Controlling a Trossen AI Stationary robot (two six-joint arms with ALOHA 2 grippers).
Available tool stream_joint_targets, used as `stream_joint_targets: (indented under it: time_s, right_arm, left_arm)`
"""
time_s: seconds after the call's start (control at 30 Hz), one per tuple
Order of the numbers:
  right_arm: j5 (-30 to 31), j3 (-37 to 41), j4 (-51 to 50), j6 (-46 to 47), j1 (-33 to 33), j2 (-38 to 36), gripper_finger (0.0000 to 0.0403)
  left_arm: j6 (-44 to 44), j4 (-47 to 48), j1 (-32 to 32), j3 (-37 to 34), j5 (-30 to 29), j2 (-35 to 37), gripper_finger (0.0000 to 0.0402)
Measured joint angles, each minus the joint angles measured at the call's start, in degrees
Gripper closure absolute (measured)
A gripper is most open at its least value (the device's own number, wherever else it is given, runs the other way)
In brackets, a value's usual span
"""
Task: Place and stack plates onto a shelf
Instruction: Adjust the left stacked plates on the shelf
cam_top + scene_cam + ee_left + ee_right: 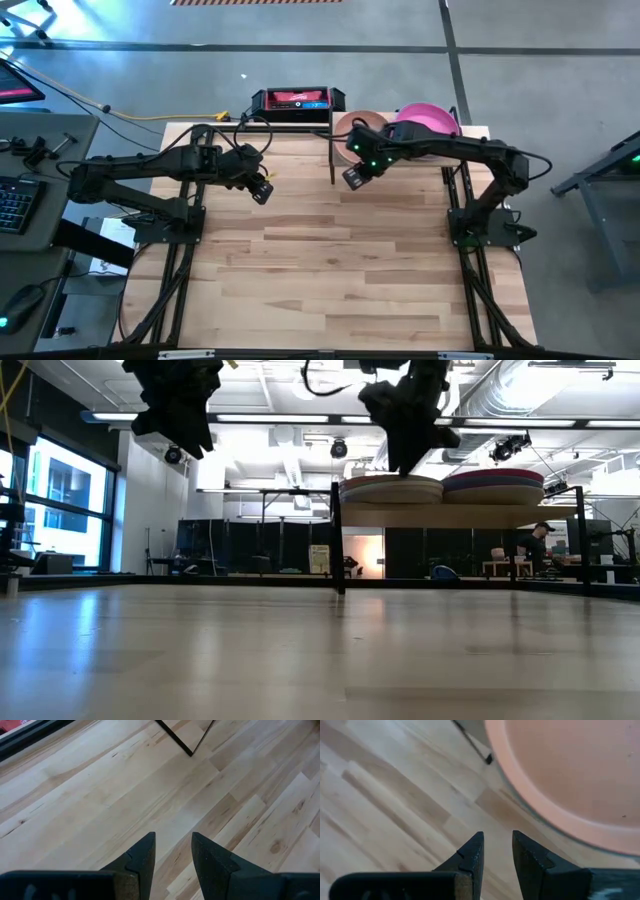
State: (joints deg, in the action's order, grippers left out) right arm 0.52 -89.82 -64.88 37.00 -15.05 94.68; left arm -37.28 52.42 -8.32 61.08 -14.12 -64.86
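Plates sit in two stacks (440,488) on the light-wood, black-framed shelf (450,515); both grippers, left (172,855) and right (496,851), hover empty, fingers narrowly parted, and should withdraw clear of the rims.

Matte peach plate (570,775); smooth light-wood tabletop (340,270).

Bright overhead ceiling lights, glare on tabletop (300,650), wrist views soft.

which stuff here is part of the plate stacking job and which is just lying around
Part of the job:
- peach plate, top of one stack
- pink plate, top of the other stack
- shelf

Just lying about:
- black and red box
- keyboard
- person in the room
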Motion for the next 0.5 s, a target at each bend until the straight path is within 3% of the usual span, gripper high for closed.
stream_joint_targets:
  time_s: [0.5]
  right_arm:
    - [2.5, 0.0, 1.7, -2.0, -3.2, 3.2, 0.0322]
  left_arm:
    - [0.5, 0.0, 0.0, 0.0, 0.0, 0.0, 0.0286]
